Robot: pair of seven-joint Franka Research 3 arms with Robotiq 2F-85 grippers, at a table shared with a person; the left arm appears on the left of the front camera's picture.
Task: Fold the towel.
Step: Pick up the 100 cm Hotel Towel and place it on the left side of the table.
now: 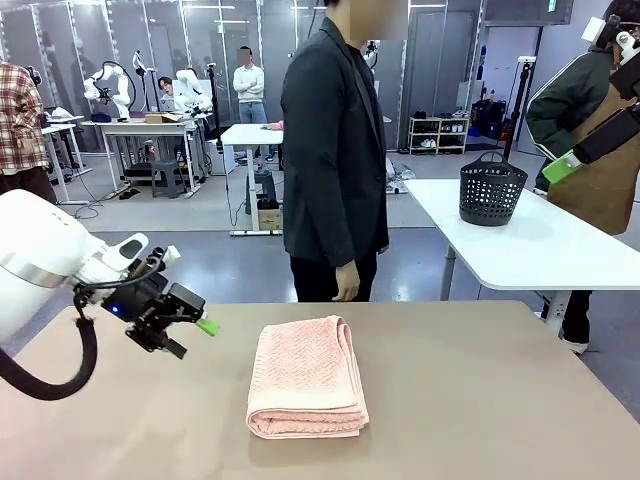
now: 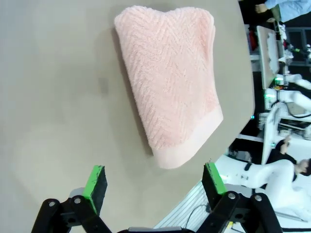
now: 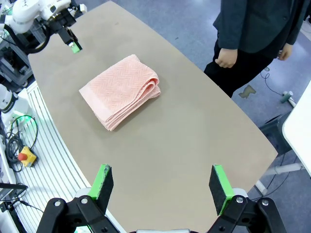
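A: From the front, where is the towel [image 1: 306,377]?
B: Folded into a thick stack, lying flat near the middle of the tabletop [image 1: 480,390]. The left gripper [image 1: 190,325] hangs above the tabletop to the towel's left, apart from it, jaws released and holding nothing. A person [image 1: 333,150] in a dark jacket stands at the far edge.

A: And from the left wrist?
B: The towel [image 2: 170,82] lies on the tabletop [image 2: 58,97] ahead of the left gripper [image 2: 154,182]; its plain band is at the end nearest the camera. The jaws stand wide, nothing between them.

A: The right wrist?
B: The right gripper [image 3: 163,183] is high over the tabletop [image 3: 194,136], jaws released and bare. The towel [image 3: 121,90] lies well ahead, layered edges facing this side. The left gripper [image 3: 73,44] is beyond it, and the person's hand [image 3: 224,59] hangs by the tabletop's edge.
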